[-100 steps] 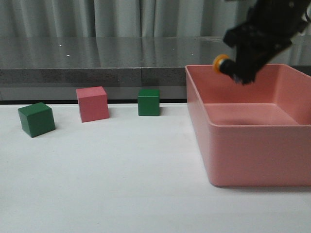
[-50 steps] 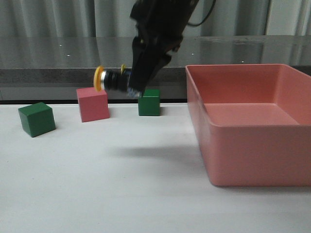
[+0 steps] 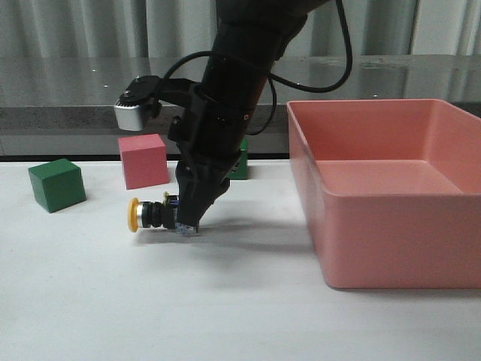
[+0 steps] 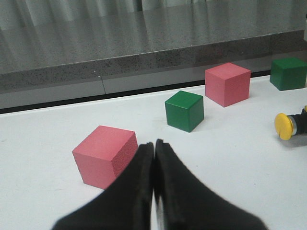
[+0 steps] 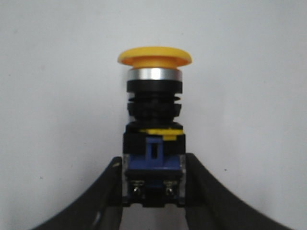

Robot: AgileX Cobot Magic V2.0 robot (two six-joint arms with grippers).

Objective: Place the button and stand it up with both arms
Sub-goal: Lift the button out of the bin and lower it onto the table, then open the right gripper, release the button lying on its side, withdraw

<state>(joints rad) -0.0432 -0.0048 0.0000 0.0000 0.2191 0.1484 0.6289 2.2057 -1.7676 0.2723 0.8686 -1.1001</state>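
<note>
Right now your right hand [image 3: 188, 224] grips the button [image 3: 154, 215] by its blue base block, just in front of the pink cube [image 3: 143, 160] and low over the desk [image 3: 240, 301]; touching it or not, you cannot tell. The button's long axis lies level, yellow cap pointing away from the pink bin [image 3: 391, 195]. Your left hand [image 4: 154, 158] is pressed closed on nothing, farther off, but standing it up likely falls to the left.
</note>
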